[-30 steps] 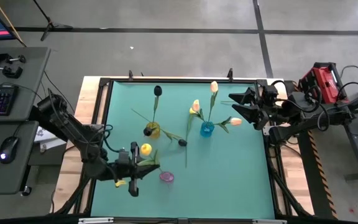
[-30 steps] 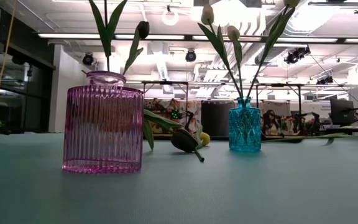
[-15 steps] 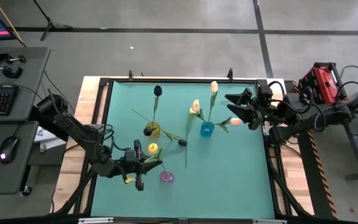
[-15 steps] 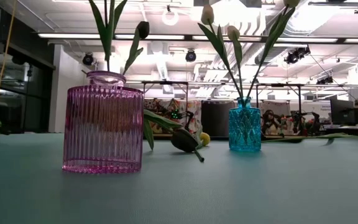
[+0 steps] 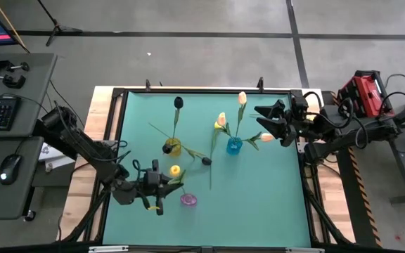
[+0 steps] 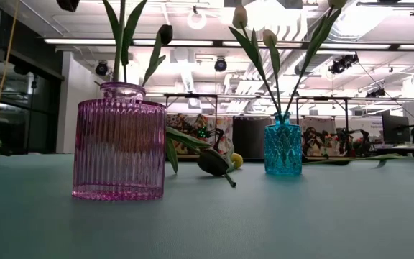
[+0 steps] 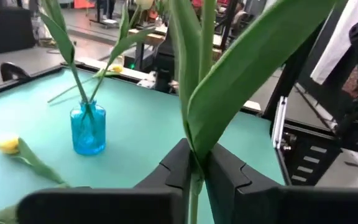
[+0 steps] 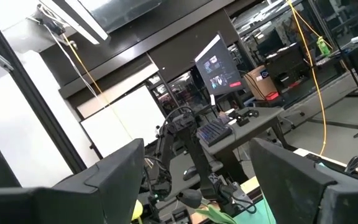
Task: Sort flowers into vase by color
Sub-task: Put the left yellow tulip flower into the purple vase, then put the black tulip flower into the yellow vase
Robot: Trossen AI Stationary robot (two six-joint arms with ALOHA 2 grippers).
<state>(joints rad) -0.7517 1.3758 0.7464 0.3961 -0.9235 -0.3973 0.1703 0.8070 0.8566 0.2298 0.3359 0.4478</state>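
The left gripper [image 5: 162, 188] clenches a yellow tulip's [image 5: 174, 169] stem just beside the pink vase [image 5: 188, 199], while the right gripper [image 5: 268, 120], fingers spread, hovers near the blue vase [image 5: 234, 145].

The table [image 5: 273, 197] is covered in plain teal-green. A ribbed pink-purple glass vase [image 6: 119, 141] and a blue vase [image 6: 283, 145] with a diamond pattern are seen on it — a yellow vase [image 5: 172, 147] too. Tulip heads are shown in yellow [image 5: 174, 169], black [image 5: 178, 102] and cream-peach [image 5: 242, 98]; stems and leaves are green. Both arms are dark.
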